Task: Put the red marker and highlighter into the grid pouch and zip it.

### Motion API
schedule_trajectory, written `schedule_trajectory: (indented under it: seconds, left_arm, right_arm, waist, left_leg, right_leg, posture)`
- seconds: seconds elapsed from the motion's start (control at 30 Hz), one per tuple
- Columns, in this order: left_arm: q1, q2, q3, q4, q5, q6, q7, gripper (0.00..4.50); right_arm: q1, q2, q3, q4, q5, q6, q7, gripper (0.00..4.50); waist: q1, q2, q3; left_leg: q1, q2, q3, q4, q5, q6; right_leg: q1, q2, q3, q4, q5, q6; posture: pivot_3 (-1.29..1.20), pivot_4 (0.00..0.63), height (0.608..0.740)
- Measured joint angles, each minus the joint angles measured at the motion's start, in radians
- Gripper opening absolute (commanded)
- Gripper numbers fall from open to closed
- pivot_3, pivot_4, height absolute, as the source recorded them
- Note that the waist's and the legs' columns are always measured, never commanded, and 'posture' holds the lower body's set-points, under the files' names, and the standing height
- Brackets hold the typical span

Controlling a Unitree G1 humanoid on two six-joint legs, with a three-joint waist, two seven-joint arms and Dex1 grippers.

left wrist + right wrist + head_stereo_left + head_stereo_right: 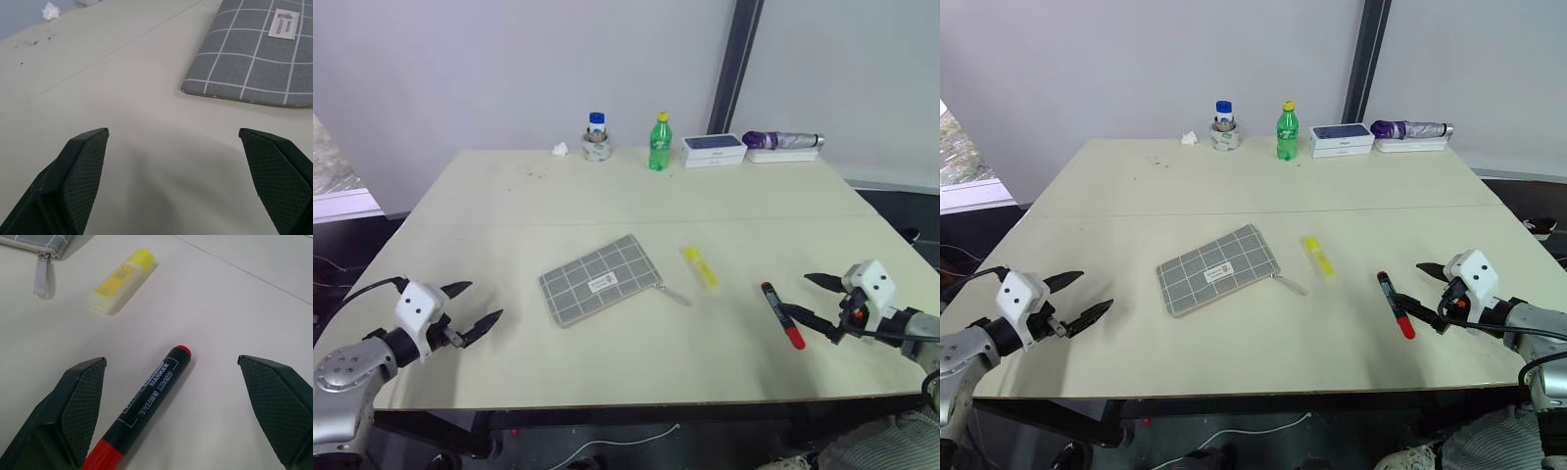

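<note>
Pouch: we find the flat grey fabric grid pouch mid-table, apparently zipped; open it first
Marker: black-barrelled red marker on the table below wide-spread right gripper fingers; grip mid-barrel
Highlighter: stubby yellow highlighter between pouch and marker
Left gripper: wide, empty

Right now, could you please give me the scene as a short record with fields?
table: beige top
grid pouch: flat at the centre, zipper pull toward the highlighter
highlighter: lying right of the pouch
red marker: on the table by the right gripper
left gripper: open, empty
right gripper: open, nothing between its fingers
back edge: green bottle, white-and-blue box
</note>
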Motion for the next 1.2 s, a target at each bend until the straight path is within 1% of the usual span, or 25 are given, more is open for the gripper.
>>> schedule_trajectory:
  seconds: [0.4, 0.53, 0.6, 0.63, 0.7, 0.77, 0.83, 0.87, 0.9, 0.93, 1.07, 1.2]
  left_arm:
    - [-0.011, 0.002, -0.006, 0.007, 0.051, -0.054, 0.006, 4.5]
    - [-0.027, -0.007, -0.007, 0.006, 0.068, -0.107, 0.025, 4.5]
    - [-0.035, -0.01, -0.011, 0.006, 0.098, -0.146, 0.045, 4.5]
    - [-0.035, -0.009, -0.019, 0.006, 0.12, -0.174, 0.053, 4.5]
    - [-0.036, -0.009, -0.046, 0.007, 0.155, -0.216, 0.064, 4.5]
    - [-0.038, -0.009, -0.078, 0.008, 0.184, -0.259, 0.065, 4.5]
    - [-0.055, -0.009, -0.098, 0.013, 0.199, -0.276, 0.065, 4.5]
    - [-0.071, -0.008, -0.108, 0.023, 0.208, -0.293, 0.066, 4.5]
    - [-0.083, -0.005, -0.116, 0.031, 0.219, -0.312, 0.066, 4.5]
    - [-0.09, -0.001, -0.121, 0.039, 0.229, -0.334, 0.068, 4.5]
    - [-0.135, 0.006, -0.141, 0.094, 0.276, -0.423, 0.087, 4.5]
    - [-0.156, 0.042, -0.185, 0.177, 0.372, -0.567, 0.114, 4.5]
  right_arm:
    - [-0.002, 0.001, 0.006, -0.011, -0.008, 0.023, -0.006, 4.48]
    - [-0.053, 0.021, 0.04, -0.011, -0.01, 0.046, -0.026, 4.48]
    - [-0.083, 0.042, 0.054, -0.013, -0.007, 0.073, -0.041, 4.48]
    - [-0.097, 0.055, 0.059, -0.016, -0.005, 0.087, -0.051, 3.96]
    - [-0.122, 0.082, 0.07, -0.029, 0.002, 0.108, -0.068, 3.22]
    - [-0.147, 0.115, 0.088, -0.06, 0.005, 0.115, -0.088, 2.07]
    - [-0.193, 0.165, 0.11, -0.089, 0.003, 0.13, -0.132, 1.07]
    - [-0.218, 0.193, 0.13, -0.105, -0.003, 0.135, -0.157, 0.48]
    - [-0.238, 0.216, 0.154, -0.121, -0.012, 0.138, -0.178, 0.03]
    - [-0.257, 0.242, 0.174, -0.134, -0.023, 0.139, -0.2, 0.03]
    - [-0.356, 0.412, 0.269, -0.14, -0.083, 0.137, -0.338, 0.03]
    - [-0.412, 0.543, 0.368, -0.075, -0.169, 0.094, -0.432, 0.03]
  waist:
    - [0.0, 0.0, 0.0]
    - [-0.003, 0.0, 0.0]
    - [-0.002, 0.0, 0.0]
    - [-0.002, 0.0, 0.0]
    - [-0.001, 0.0, 0.0]
    - [-0.001, 0.0, 0.0]
    - [-0.003, 0.0, 0.0]
    - [-0.004, 0.0, 0.0]
    - [-0.004, 0.0, 0.0]
    - [-0.004, 0.0, 0.0]
    - [-0.007, 0.0, 0.0]
    - [-0.003, 0.0, 0.0]
  left_leg:
    - [0.0, 0.0, 0.0, 0.0, 0.0, 0.0]
    - [0.0, 0.0, 0.0, 0.0, 0.0, 0.0]
    - [0.0, 0.0, 0.0, 0.0, 0.0, 0.0]
    - [0.0, 0.0, 0.0, 0.0, 0.0, 0.0]
    - [0.0, 0.0, 0.0, 0.0, 0.0, 0.0]
    - [0.0, 0.0, 0.0, 0.0, 0.0, 0.0]
    - [0.0, 0.0, 0.0, 0.0, 0.0, -0.001]
    - [0.0, 0.0, 0.0, 0.0, 0.0, -0.001]
    - [0.0, 0.0, 0.0, 0.0, 0.001, -0.001]
    - [0.0, 0.0, 0.0, 0.0, 0.001, -0.001]
    - [0.0, 0.0, -0.001, -0.001, 0.001, -0.002]
    - [0.0, 0.0, -0.001, -0.001, 0.001, -0.002]
  right_leg:
    - [0.0, 0.0, 0.0, 0.0, 0.0, 0.0]
    - [0.0, 0.0, 0.0, 0.0, 0.0, 0.0]
    - [0.0, 0.0, 0.0, 0.0, 0.0, 0.0]
    - [0.0, 0.0, 0.0, 0.0, 0.0, 0.0]
    - [0.0, 0.0, 0.0, 0.0, 0.0, 0.0]
    - [0.0, 0.0, 0.0, 0.001, 0.0, 0.0]
    - [-0.001, 0.001, 0.0, 0.001, 0.0, 0.0]
    - [-0.001, 0.001, 0.0, 0.002, 0.0, 0.0]
    - [-0.002, 0.001, 0.0, 0.002, 0.0, 0.0]
    - [-0.003, 0.001, 0.0, 0.002, 0.0, 0.0]
    - [-0.005, 0.001, 0.0, 0.003, 0.0, 0.0]
    - [-0.006, 0.001, 0.0, 0.003, 0.0, 0.0]
  posture:
    - [0.0, 0.15, 0.74]
    - [0.0, 0.15, 0.74]
    - [0.0, 0.15, 0.74]
    - [0.0, 0.15, 0.74]
    - [0.0, 0.15, 0.74]
    - [0.0, 0.15, 0.74]
    - [0.0, 0.15, 0.74]
    - [0.0, 0.15, 0.74]
    - [0.0, 0.15, 0.74]
    - [0.0, 0.15, 0.74]
    - [0.0, 0.15, 0.74]
    - [0.0, 0.15, 0.74]
